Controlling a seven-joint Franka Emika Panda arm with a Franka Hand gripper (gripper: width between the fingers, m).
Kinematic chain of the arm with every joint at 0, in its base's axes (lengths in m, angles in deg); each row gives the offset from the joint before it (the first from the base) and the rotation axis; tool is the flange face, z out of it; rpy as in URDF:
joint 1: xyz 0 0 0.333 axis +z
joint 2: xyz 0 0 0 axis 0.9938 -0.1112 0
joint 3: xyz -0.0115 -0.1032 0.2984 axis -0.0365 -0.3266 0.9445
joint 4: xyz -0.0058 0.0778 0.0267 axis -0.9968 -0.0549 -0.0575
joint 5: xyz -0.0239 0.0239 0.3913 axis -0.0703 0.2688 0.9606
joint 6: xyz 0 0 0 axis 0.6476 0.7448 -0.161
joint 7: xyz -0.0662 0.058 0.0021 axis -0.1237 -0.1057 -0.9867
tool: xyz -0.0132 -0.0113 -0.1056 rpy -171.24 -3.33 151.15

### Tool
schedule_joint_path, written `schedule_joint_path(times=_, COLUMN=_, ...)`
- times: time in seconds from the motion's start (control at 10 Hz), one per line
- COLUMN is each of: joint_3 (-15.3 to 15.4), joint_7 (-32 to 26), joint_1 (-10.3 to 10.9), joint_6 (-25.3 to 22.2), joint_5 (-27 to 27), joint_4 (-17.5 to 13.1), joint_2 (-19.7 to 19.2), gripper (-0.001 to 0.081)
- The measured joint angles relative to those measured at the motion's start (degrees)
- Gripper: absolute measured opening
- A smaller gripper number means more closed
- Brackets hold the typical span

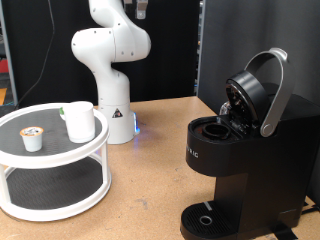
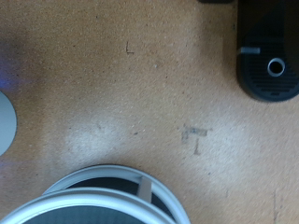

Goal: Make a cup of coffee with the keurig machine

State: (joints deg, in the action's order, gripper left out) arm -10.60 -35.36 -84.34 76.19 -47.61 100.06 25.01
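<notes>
In the exterior view you have the plain white tapered cup [image 1: 79, 122] standing upright on the top tier of the round white two-tier stand [image 1: 50, 158] at the left, just right of a small white pod with a brown top [image 1: 33, 138], while the boxy matte-black keurig machine [image 1: 240, 160] sits well apart at the right with its silver-grey handle [image 1: 272, 92] raised and its lid open. The gripper shows only in part at the top edge of the exterior view, so you cannot tell whether its fingers are spread or pressed together. In the wrist view you look down on the brown cork-like tabletop [image 2: 140, 93], the stand's rim and the machine's drip base [image 2: 271, 65]; the cup looks light, rigid and smooth, so I'd judge a hold across its upper wall safest.
</notes>
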Motion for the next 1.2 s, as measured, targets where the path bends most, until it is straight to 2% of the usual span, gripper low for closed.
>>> schedule_joint_path(times=0.3, joint_3=-7.08, joint_7=-7.93, joint_1=-0.20, joint_6=1.02, joint_5=0.77, joint_4=-1.01, joint_2=-1.87, gripper=0.0806)
schedule_joint_path(times=0.4, joint_3=-9.05, joint_7=-10.86, joint_1=-0.35, joint_6=0.75, joint_5=-0.46, joint_4=-1.70, joint_2=-2.75, gripper=0.0806)
schedule_joint_path(times=0.5, joint_3=-9.75, joint_7=-12.66, joint_1=-0.30, joint_6=-0.02, joint_5=-0.80, joint_4=-2.76, joint_2=-3.88, gripper=0.0806)
schedule_joint_path(times=0.8, joint_3=-10.85, joint_7=-13.58, joint_1=-0.44, joint_6=0.27, joint_5=-1.00, joint_4=-2.38, joint_2=-4.03, gripper=0.0806)
schedule_joint_path(times=1.0, joint_3=-13.15, joint_7=-14.45, joint_1=-1.82, joint_6=4.24, joint_5=-4.07, joint_4=-1.86, joint_2=-4.62, gripper=0.0806)
schedule_joint_path(times=1.2, joint_3=-15.88, joint_7=-18.39, joint_1=-2.79, joint_6=6.94, joint_5=-7.03, joint_4=-2.29, joint_2=-5.87, gripper=0.0806)
